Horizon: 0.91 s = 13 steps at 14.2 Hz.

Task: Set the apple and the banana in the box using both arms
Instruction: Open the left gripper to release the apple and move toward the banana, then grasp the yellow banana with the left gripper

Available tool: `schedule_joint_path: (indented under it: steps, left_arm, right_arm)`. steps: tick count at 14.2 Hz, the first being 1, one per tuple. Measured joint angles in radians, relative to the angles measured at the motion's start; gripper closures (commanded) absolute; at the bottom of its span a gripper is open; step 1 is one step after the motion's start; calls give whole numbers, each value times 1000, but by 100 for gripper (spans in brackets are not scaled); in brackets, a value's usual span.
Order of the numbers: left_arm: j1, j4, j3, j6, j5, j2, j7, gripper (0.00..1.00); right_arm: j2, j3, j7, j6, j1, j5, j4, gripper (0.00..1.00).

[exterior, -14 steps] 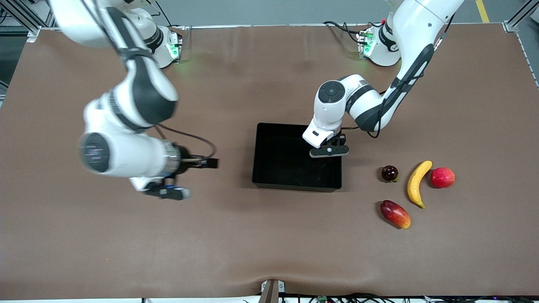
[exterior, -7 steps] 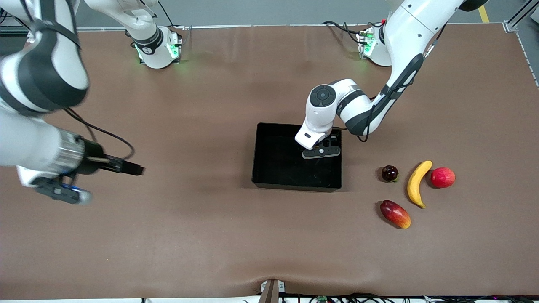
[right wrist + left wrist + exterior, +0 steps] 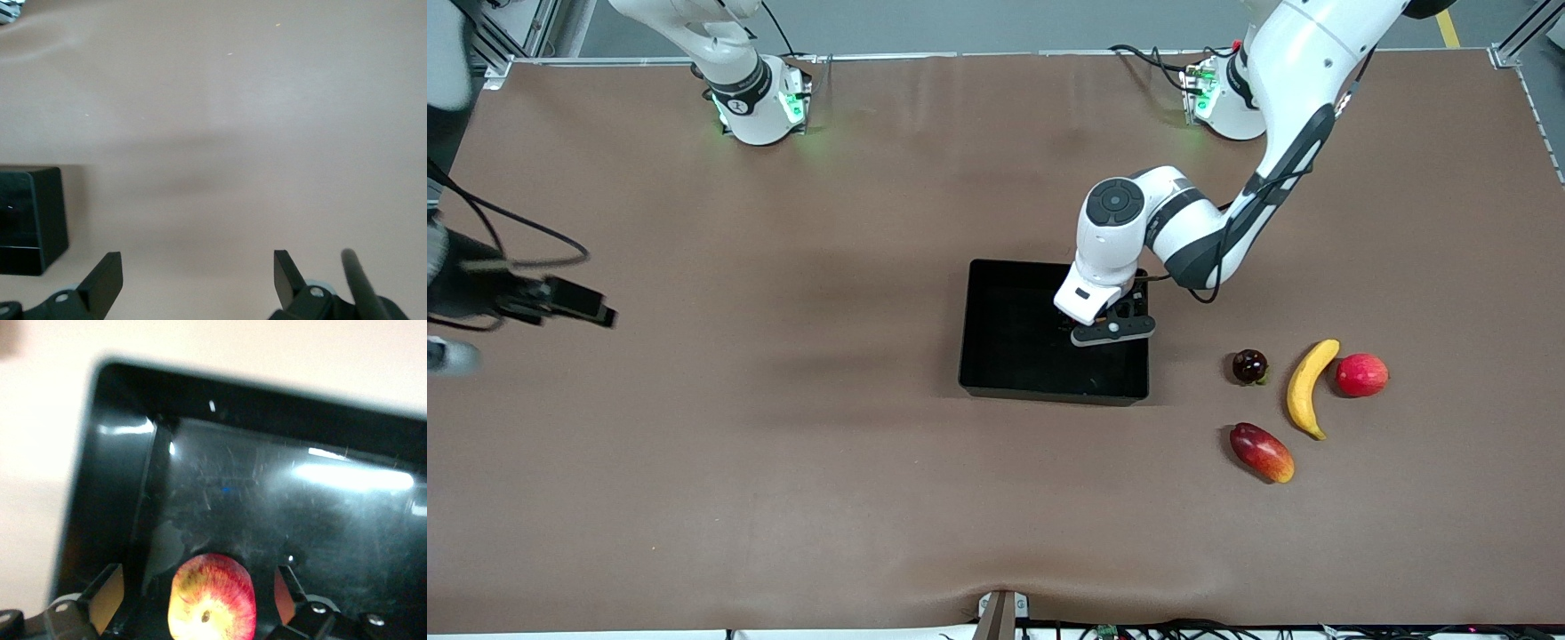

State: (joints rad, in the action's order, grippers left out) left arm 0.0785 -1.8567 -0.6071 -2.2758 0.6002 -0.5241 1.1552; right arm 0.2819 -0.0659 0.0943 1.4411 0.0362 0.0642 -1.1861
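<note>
The apple (image 3: 211, 600), red with a yellow patch round its stem dimple, lies on the floor of the black box (image 3: 117, 493) in the left wrist view. My left gripper (image 3: 199, 573) is open, with a finger on each side of the apple and a gap to each. In the front view the left gripper (image 3: 1107, 327) is above the box (image 3: 966, 329) and hides the apple. The banana (image 3: 1305, 388) lies on the table toward the left arm's end. My right gripper (image 3: 197, 259) is open and empty over bare table, with a corner of the box (image 3: 27, 220) in its view.
A pinkish-red round fruit (image 3: 1361, 374) lies beside the banana. A small dark fruit (image 3: 1249, 365) lies between the banana and the box. A red-and-orange mango (image 3: 1261, 452) lies nearer to the front camera than these.
The right arm has swung away from the box toward its own end of the table. The left gripper has stayed over the box, shifting only slightly.
</note>
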Motion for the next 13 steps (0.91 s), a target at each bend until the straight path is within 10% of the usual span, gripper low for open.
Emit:
schedule_joint_path:
  steps: [5, 9, 13]
  left_arm:
    - [-52, 254, -16, 322, -139, 37, -333, 0]
    - [-211, 271, -14, 337, -156, 24, -702, 0]
    - [-357, 265, -12, 337, -157, -1, -1075, 0]
  right_arm:
    - [-188, -14, -14, 15, -4, -50, -234, 0]
    - [-304, -19, -50, 101, -8, -70, -442, 0]
    - [-315, -16, -65, 128, -5, -73, -407, 0]
